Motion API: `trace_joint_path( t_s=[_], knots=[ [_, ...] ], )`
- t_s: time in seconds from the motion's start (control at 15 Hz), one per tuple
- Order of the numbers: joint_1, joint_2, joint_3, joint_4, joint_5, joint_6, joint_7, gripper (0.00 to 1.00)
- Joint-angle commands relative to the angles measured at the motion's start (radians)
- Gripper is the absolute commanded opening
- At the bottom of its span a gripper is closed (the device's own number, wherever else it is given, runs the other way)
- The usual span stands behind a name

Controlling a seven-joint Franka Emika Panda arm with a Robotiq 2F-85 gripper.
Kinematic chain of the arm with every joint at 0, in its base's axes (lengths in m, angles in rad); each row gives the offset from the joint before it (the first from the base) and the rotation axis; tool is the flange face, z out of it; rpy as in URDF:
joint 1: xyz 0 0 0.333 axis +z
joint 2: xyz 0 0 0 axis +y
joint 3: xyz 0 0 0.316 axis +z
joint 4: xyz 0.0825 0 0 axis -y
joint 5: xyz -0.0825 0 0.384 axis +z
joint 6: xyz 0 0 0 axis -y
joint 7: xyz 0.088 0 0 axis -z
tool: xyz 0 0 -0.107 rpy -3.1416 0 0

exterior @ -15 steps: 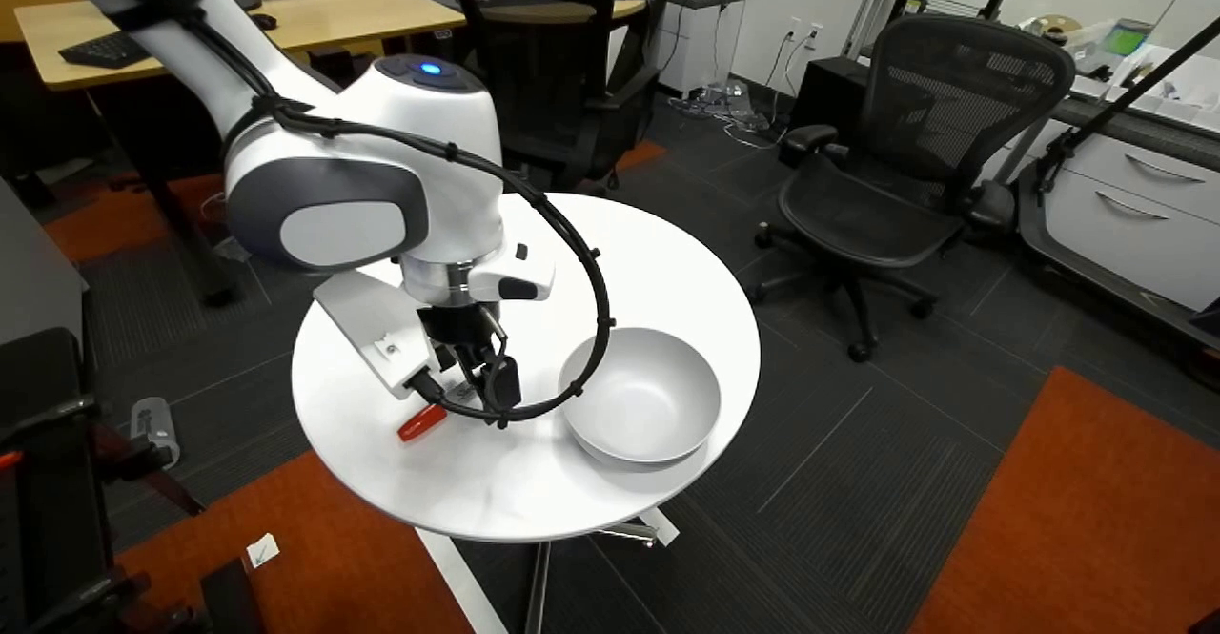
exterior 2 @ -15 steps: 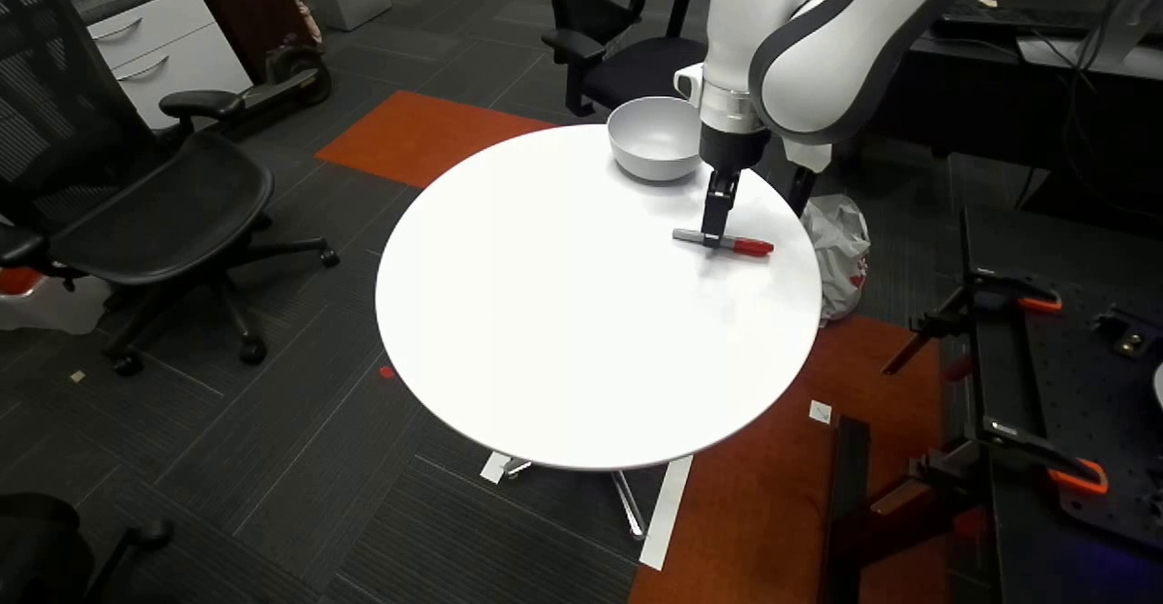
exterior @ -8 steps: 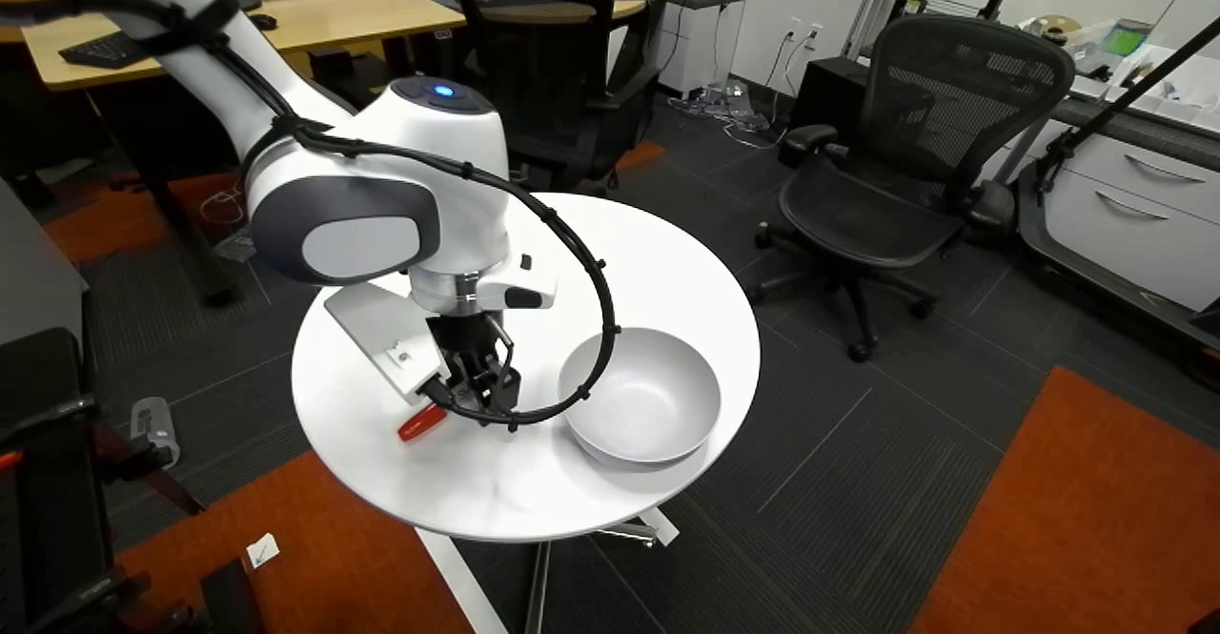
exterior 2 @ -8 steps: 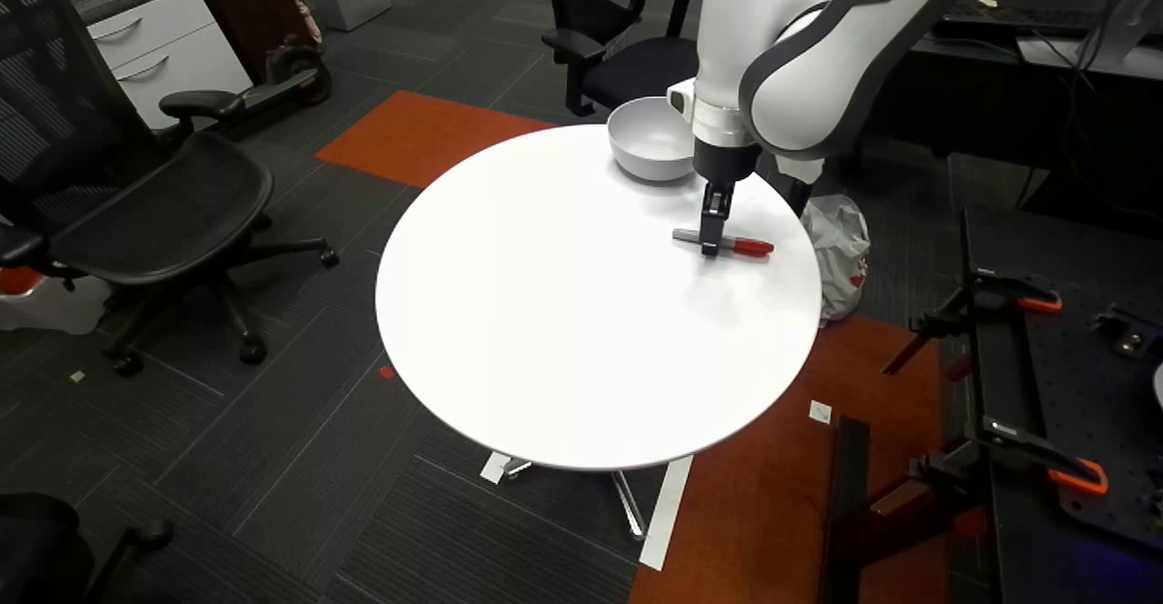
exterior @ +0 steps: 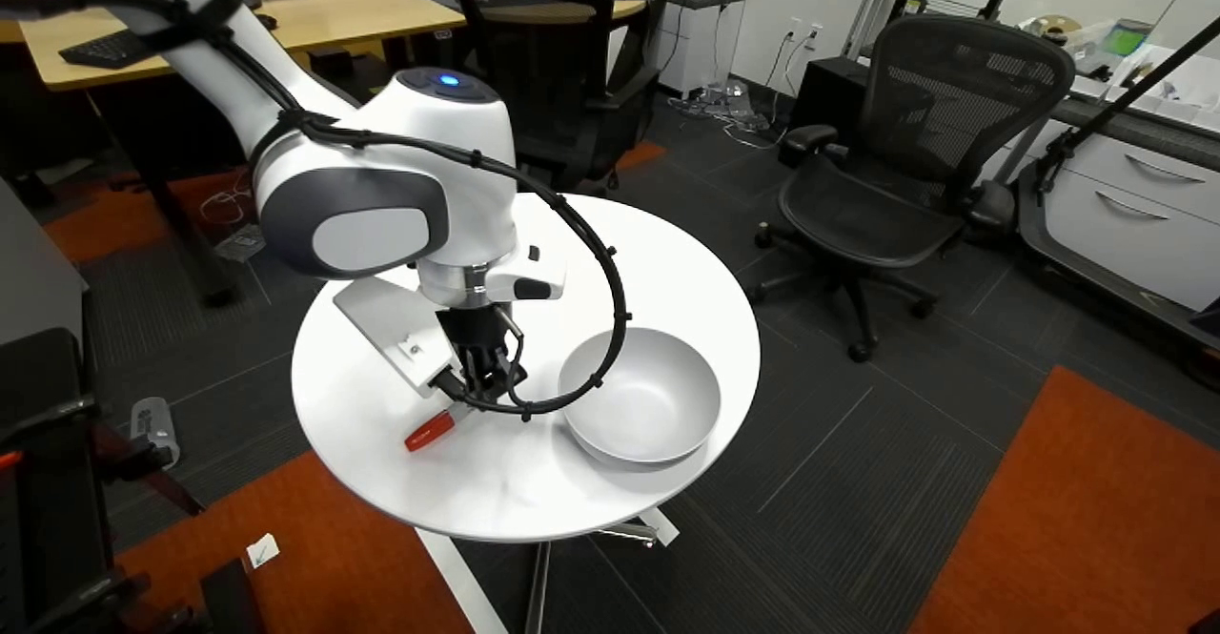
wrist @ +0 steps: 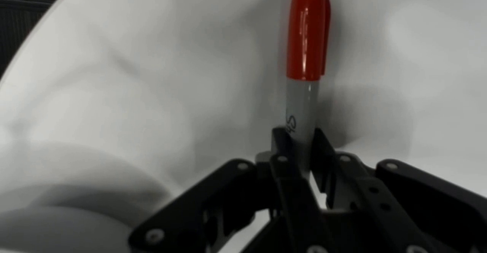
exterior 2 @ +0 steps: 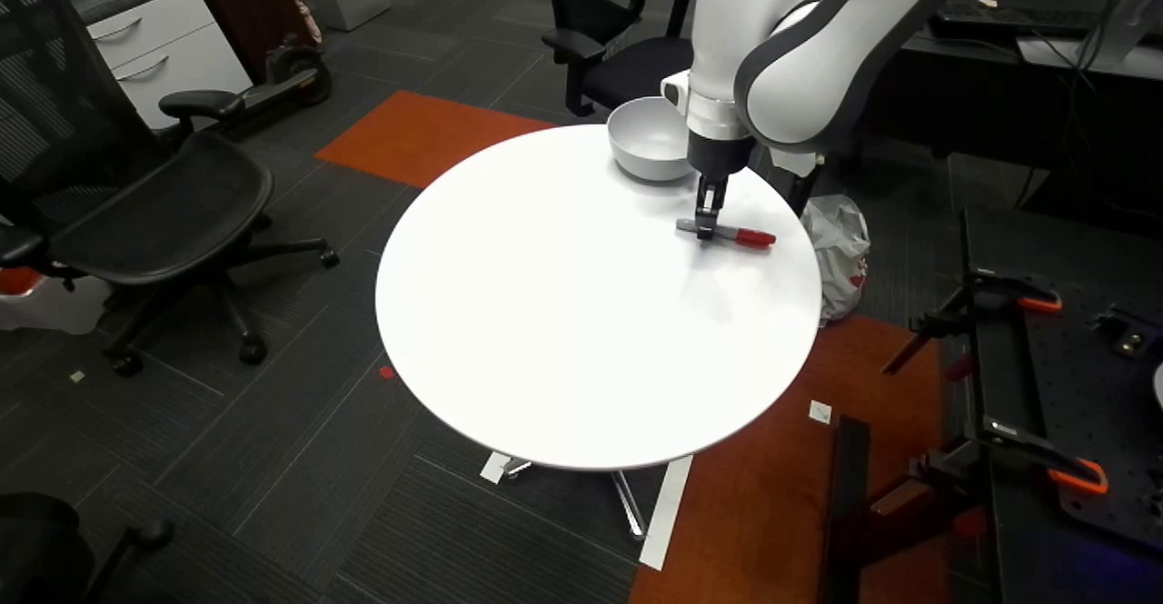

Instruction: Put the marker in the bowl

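Tool (wrist: 299, 139): I hold the marker (wrist: 304, 70) by its barrel.
Marker: on or just above the table (exterior 2: 563, 331), outside the bowl (exterior: 642, 396).
Bowl: if I cross low, its rim could twist the marker.

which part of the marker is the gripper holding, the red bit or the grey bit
The grey barrel: in the wrist view it sits between the jaws of the gripper. The red cap sticks out free, beyond the grip.

Part of the bowl (wrist: 57, 231) (lower left) beyond wrist view's edge
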Motion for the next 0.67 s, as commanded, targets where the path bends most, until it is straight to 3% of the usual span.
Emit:
trace_joint_path(
  t_s=[0.0,0.2,0.6],
  knots=[
    [0.013,-0.022,0.008,-0.01,-0.025,-0.017,0.019,0.04],
    [0.05,-0.059,0.001,-0.033,-0.051,-0.008,0.041,0.04],
    [0.022,-0.222,0.043,-0.081,-0.005,0.027,-0.001,0.04]
  ],
)
